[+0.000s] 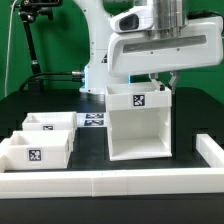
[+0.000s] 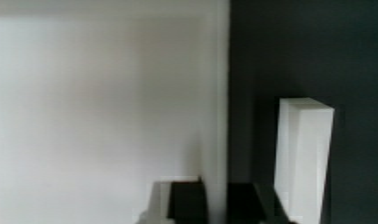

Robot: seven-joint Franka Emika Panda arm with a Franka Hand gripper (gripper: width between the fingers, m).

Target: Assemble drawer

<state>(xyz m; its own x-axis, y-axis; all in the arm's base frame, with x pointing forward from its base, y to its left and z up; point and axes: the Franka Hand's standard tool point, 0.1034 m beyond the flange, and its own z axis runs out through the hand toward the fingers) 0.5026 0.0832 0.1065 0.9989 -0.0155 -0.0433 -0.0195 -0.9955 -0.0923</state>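
The white drawer casing (image 1: 139, 124) stands upright in the middle of the black table, open side toward the camera, with a tag on its top front. My gripper (image 1: 164, 87) is down on the casing's top edge at the exterior view's right. In the wrist view the casing wall (image 2: 97, 100) fills most of the picture, and my gripper (image 2: 227, 192) has its dark fingers (image 2: 182, 203) pressed on both sides of the wall's thin edge. Two shallow white trays (image 1: 51, 122) (image 1: 36, 151) lie to the exterior view's left of the casing.
A long low white wall (image 1: 110, 184) runs along the front of the table and turns up the right side (image 2: 305, 160). The marker board (image 1: 94, 120) lies flat between the trays and the casing. The robot's base stands behind.
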